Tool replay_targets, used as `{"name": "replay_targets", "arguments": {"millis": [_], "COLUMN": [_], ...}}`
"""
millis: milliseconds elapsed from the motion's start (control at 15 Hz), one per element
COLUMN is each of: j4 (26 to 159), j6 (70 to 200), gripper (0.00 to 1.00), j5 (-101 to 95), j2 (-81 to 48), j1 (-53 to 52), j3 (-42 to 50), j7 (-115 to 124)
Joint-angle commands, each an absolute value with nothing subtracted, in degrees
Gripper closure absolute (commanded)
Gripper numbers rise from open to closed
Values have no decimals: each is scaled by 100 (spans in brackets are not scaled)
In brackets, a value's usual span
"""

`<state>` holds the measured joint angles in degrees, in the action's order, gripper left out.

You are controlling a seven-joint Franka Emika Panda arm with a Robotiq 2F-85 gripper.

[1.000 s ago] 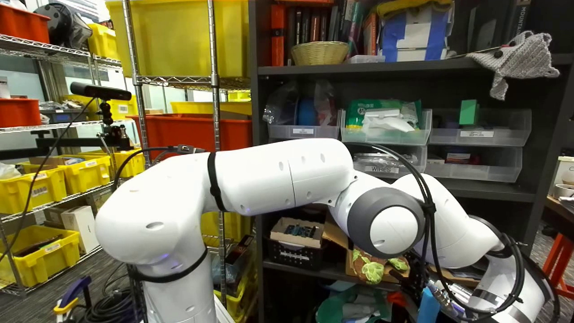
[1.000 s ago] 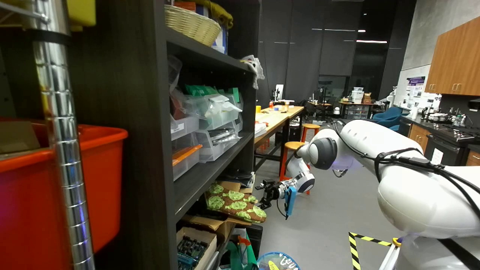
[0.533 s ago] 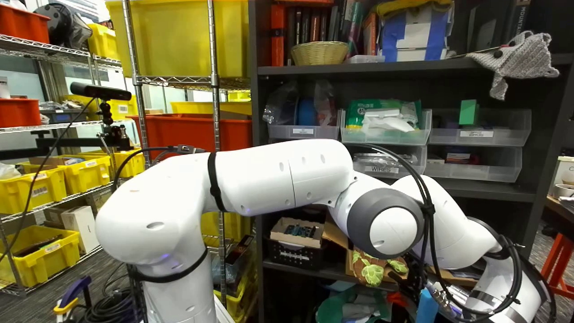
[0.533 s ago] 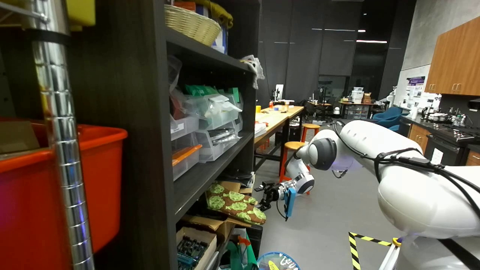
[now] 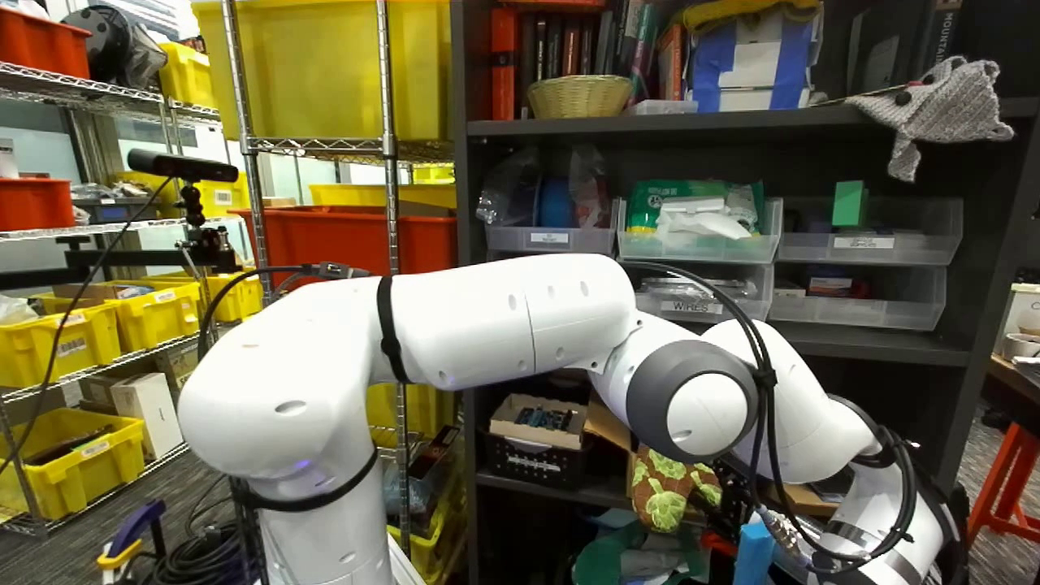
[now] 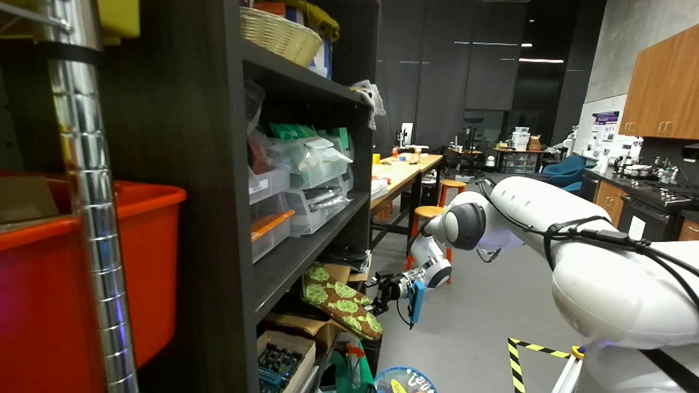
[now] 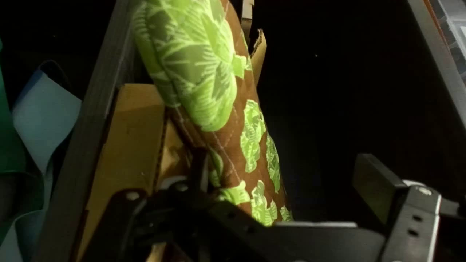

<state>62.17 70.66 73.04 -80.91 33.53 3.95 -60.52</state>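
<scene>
A black two-fingered gripper [image 7: 287,174], fingers spread well apart and clamped on nothing. In the wrist view, a brown quilted mitt [image 7: 233,120] with a green leafy print shows between them, close beside the finger on the left [image 7: 198,165]; whether they touch cannot be told. The finger on the right [image 7: 376,185] stands away from it, across dark space. Just left of the mitt is a cardboard box [image 7: 131,127].

In an exterior view, the mitt slants down from a low shelf of a dark shelving unit [image 6: 306,248], its rounded end hanging past the edge, the gripper just to its right. A white robot arm [image 5: 520,321] carries the gripper.

Left of the mitt, on the same shelf, sits an open box [image 5: 528,435] of circuit boards. Higher up are clear plastic bins [image 5: 699,248], then a woven basket [image 5: 578,97] and, at right, a grey knitted animal [image 5: 934,114]. At left, a large yellow bin [image 5: 317,65] stands on wire racking.
</scene>
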Motion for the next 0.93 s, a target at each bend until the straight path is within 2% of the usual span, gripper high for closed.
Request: {"name": "replay_targets", "arguments": {"millis": [0,67,133,200,400,667,867], "j4": [6467,6508,6534,6555,6575,6588,6582], "j6": [7039,7012,6992,6970,6875,6659,6506], "gripper": [0,0,8,26,44,78,99], "j5": [7257,7240,7229,7227,7189,7178,7188], "j2": [-7945,-7928,-7919,-7914,-7909,-7895,-7883], "j1": [3260,3255,3253,3261,3302,3371,3395], "j3": [375,376,379,377,390,396,396], "j7": [-6288,-6371,-6439,-6505,-6649,-6770,-6807]}}
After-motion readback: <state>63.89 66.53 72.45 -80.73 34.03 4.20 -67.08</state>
